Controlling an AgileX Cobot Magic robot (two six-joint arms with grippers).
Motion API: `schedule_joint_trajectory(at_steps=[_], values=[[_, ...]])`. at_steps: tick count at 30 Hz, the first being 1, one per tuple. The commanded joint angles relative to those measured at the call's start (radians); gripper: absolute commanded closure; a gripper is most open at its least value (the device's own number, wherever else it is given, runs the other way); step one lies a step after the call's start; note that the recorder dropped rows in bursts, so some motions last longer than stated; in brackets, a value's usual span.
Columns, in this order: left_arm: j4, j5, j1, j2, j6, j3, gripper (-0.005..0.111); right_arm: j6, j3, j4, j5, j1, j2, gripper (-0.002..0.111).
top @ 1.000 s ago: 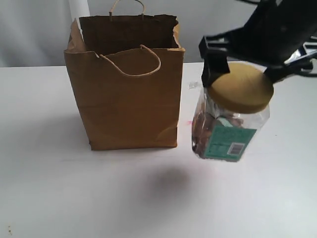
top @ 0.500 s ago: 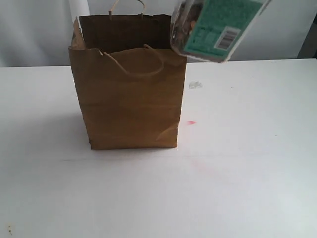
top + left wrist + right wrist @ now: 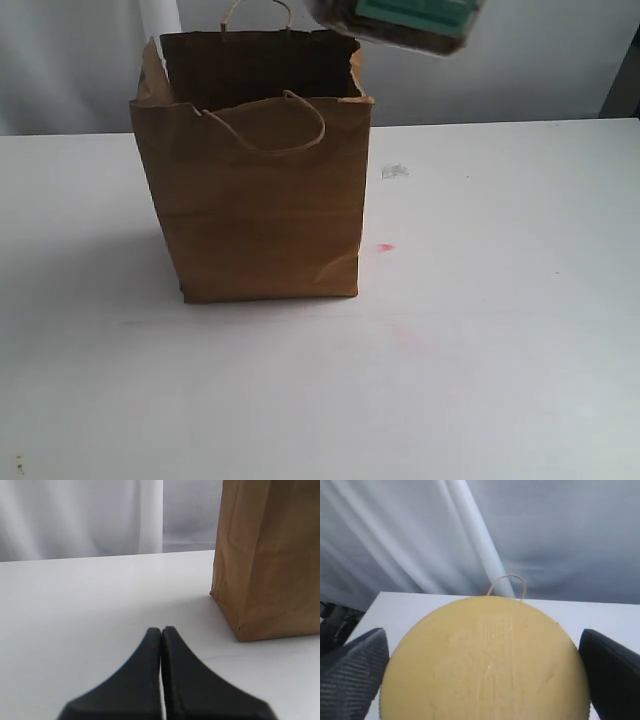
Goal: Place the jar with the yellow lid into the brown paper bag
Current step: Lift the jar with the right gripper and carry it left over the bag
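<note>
Higher and further left than half a second before, the yellow-lidded jar [image 3: 395, 28] hung at the very top edge of the exterior view. Only its base showed there, with a strip of teal label and brownish contents. It was in the air above the back right corner of the brown paper bag [image 3: 260, 210], touching neither the bag nor the table [image 3: 500, 300].

One jar and one bag were in view. The bag stood upright on the white table with its mouth open and a ragged rim. It had two cord handles: the front loop [image 3: 290, 125] drooped over the front face and the rear loop [image 3: 256, 12] stood up behind.

In the right wrist view the right gripper [image 3: 482, 680] was clamped on the jar. Its two dark fingers [image 3: 355, 665] flanked the round yellow lid [image 3: 485, 650], which filled most of the picture.

The left gripper [image 3: 161, 632] sat low over the table near the bag's side. Its two fingertips were pressed together with nothing between them.

Two small marks lay on the table right of the bag: one red spot [image 3: 386, 247] and one pale smudge [image 3: 394, 171].
</note>
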Motion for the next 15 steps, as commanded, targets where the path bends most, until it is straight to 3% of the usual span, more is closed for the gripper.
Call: schedule_joint_trajectory(at_steps=[1,6,15], values=[[-0.004,-0.009,-0.005,0.003,-0.004,-0.002,0.106,-0.06,-0.008,0.098,-0.175,-0.001,0.064,0.108],[-0.004,-0.009,-0.005,0.003,-0.004,-0.002,0.106,-0.166,-0.008,0.182,-0.317,-0.001,0.139,0.108],[-0.004,-0.009,-0.005,0.003,-0.004,-0.002,0.106,-0.271,-0.008,0.173,-0.446,0.059,0.247,0.108]])
